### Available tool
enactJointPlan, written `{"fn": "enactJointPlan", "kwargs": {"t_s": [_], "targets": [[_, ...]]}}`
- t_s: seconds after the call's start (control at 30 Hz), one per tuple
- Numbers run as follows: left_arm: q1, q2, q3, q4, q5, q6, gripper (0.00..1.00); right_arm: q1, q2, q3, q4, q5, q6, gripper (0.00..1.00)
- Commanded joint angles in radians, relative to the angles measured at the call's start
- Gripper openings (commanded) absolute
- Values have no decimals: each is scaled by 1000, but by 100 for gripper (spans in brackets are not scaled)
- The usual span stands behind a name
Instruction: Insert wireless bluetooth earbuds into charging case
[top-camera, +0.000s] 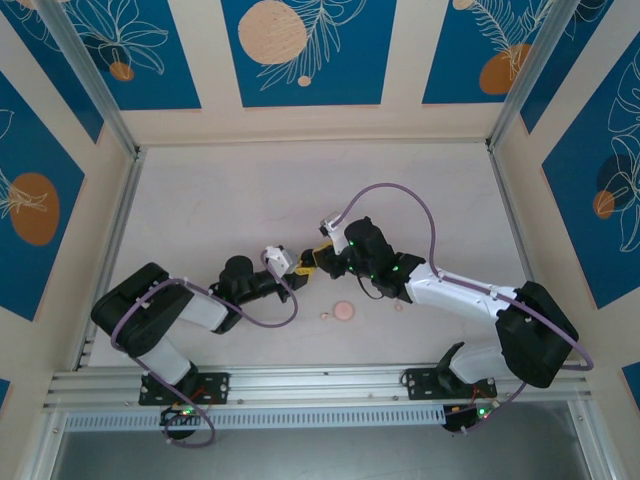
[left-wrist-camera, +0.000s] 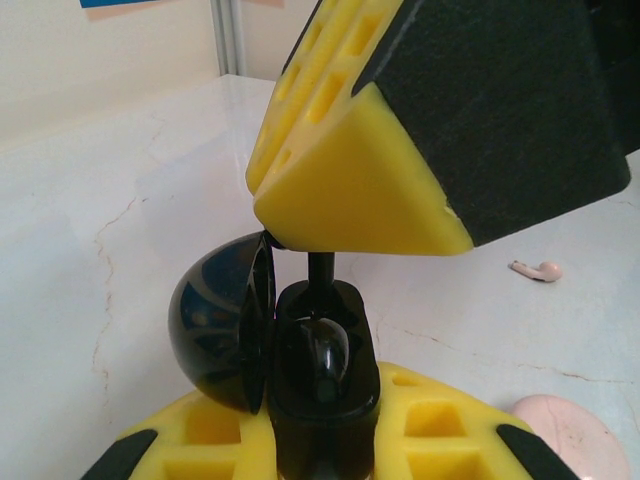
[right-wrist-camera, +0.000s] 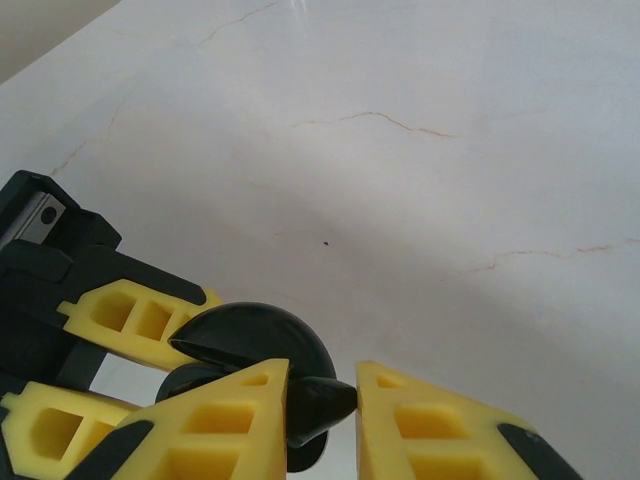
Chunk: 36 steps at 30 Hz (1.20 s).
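Two grippers work together: the left gripper (left-wrist-camera: 320, 440) is clamped on the open black charging case (left-wrist-camera: 215, 320), and the right gripper (right-wrist-camera: 322, 395) pinches a black earbud (right-wrist-camera: 310, 415) directly above the case socket. Keep the stem vertical, lower it slowly until seated, then release. A pink earbud (left-wrist-camera: 537, 269) lies on the surface (left-wrist-camera: 150, 200), ahead-right of the left gripper. No brand or lettering is legible.
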Motion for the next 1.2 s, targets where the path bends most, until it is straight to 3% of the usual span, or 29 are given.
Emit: {"fn": "enactJointPlan", "kwargs": {"t_s": [0.0,1.17], "targets": [[-7,-31,3,61,16,3,9,3,11,-11,-41,-9,-29,21],[-6,-22,4,87,33,-1,9,-58,-37,-38,-4,-292,-24,23]]}}
